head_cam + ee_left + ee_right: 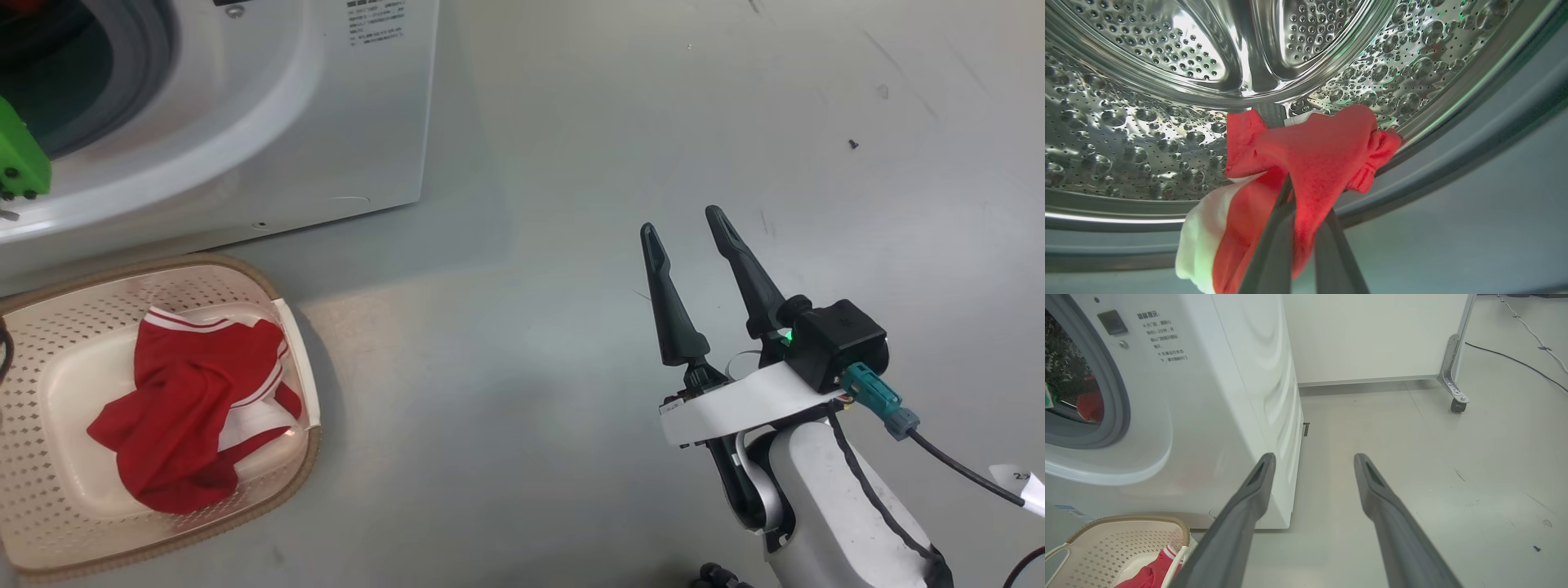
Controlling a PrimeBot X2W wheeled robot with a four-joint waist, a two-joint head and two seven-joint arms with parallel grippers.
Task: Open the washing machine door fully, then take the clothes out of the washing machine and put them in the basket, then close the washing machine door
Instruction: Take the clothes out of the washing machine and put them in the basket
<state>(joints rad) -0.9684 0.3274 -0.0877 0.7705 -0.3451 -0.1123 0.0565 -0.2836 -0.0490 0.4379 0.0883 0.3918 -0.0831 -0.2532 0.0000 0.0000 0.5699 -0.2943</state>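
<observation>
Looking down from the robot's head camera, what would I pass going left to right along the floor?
The basket with red clothes in it, then bare grey floor, then the right gripper with its fingers apart, then its black cable.

The right gripper (682, 220) has two long, dark, tapered fingers (673, 314), slotted near the tip. Behind them is a black camera block (841, 339) with a green light (788, 335) at its edge; under the block are a white bracket (743, 400), a teal plug (869, 388) trailing a black cable (955, 467), and a pale forearm (824, 506). Far left of the block a green part (20, 155) bears black screws (10, 173).
</observation>
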